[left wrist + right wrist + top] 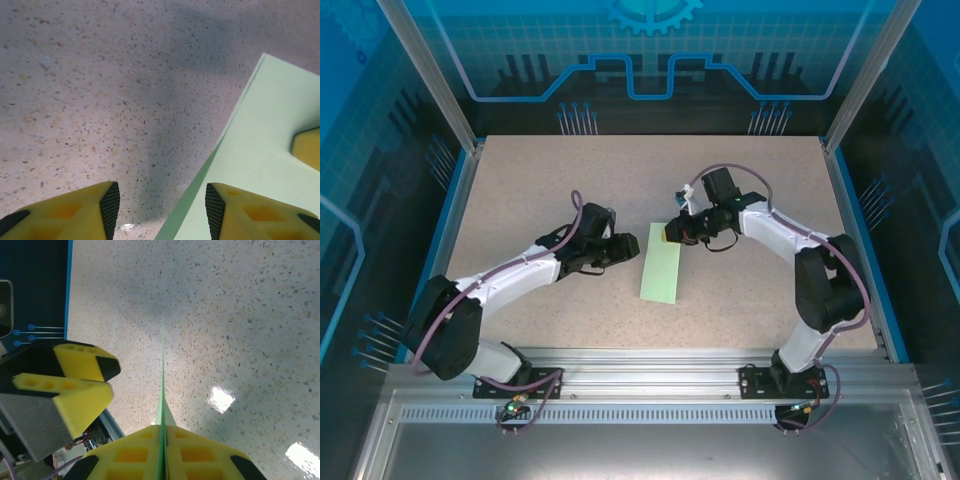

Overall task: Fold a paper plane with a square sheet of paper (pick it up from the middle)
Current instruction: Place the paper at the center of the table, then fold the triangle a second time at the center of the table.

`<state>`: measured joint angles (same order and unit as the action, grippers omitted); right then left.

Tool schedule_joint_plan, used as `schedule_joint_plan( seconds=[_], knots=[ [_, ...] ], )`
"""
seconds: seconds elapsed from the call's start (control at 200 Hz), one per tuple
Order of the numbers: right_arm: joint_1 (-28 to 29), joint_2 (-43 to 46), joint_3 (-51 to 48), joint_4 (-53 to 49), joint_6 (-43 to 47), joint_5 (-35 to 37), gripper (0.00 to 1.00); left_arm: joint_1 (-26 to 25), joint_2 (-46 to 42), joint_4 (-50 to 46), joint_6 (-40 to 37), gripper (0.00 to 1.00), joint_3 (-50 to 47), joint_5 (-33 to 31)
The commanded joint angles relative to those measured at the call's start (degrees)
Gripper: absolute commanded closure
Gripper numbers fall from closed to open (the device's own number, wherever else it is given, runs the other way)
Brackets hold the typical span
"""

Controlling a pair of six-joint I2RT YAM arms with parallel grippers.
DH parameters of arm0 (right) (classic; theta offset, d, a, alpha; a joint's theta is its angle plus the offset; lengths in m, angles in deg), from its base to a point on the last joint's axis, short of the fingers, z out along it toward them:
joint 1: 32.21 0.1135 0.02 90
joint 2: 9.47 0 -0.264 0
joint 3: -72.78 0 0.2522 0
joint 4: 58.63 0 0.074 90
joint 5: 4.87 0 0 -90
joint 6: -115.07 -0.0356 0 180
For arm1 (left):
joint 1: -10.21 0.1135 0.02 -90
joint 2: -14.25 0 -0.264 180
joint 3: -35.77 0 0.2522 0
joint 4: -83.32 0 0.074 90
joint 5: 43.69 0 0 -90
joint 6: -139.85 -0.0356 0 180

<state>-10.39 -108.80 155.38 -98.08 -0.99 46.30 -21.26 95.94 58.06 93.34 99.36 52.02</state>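
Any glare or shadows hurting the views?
Right wrist: two bright glare patches on the table, paper edge-on, a thin sliver in the shut right gripper. Left wrist: broad soft shadow across the table, paper evenly lit. Top external: even light, no glare on the table.

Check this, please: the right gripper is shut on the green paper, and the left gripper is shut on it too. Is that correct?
Not fully. The left gripper is open, its fingers apart over the edge of the paper, as the left wrist view shows. The right gripper is indeed shut on the paper.
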Motion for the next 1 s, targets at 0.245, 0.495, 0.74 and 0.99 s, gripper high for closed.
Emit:
schedule_joint_plan(
  seconds=[0.245,0.495,0.74,0.99],
  knots=[
    [-1.1,-13.5,7.0,-2.6,3.6,3.1,0.72,0.5,0.9,-0.3,-0.5,0.45,-0.6,4.1],
    [-4.2,-10.2,9.2,-10.0,4.9,15.8,0.36,0.5,4.6,1.5,-0.6,0.43,-0.3,7.7],
    [-2.0,-0.4,1.7,-10.2,1.1,21.7,0.33,0.5,10.1,4.0,0.4,0.40,0.7,11.0],
    [1.5,2.5,-8.1,-0.5,-6.6,16.0,0.38,0.6,14.4,5.4,1.0,0.39,1.9,13.1]
  ],
)
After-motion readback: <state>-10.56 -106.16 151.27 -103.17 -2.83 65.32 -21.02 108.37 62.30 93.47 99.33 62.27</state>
